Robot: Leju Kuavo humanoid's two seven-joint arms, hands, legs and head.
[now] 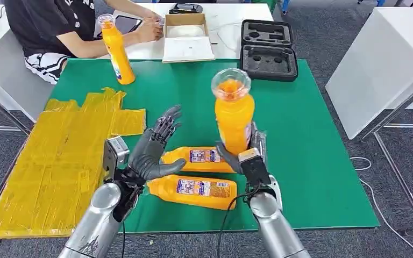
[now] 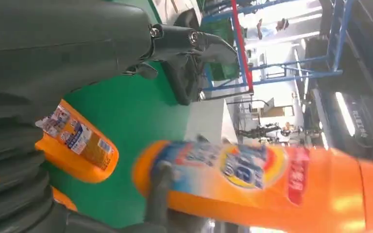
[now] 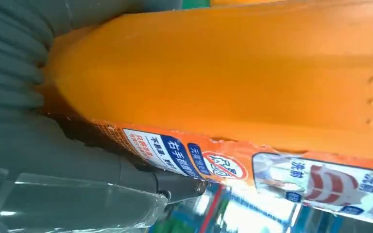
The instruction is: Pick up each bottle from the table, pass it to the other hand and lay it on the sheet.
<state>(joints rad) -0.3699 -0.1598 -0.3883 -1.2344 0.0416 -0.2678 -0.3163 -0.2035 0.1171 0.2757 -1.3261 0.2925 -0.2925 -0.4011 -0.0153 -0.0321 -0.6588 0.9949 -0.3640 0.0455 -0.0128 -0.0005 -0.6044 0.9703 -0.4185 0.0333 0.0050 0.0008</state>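
One tall orange plastic bottle (image 1: 233,115) with a Chinese-lettered blue label stands upright, cap upward, gripped by the right robot hand (image 1: 249,152); left robot hand (image 1: 154,146) spread, holding nothing.

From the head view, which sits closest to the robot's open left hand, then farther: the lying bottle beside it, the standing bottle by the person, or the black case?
From the left hand:
1. Lying bottle, right beside the hand.
2. Standing bottle, at the far left by the person.
3. Black case, at the far right edge.
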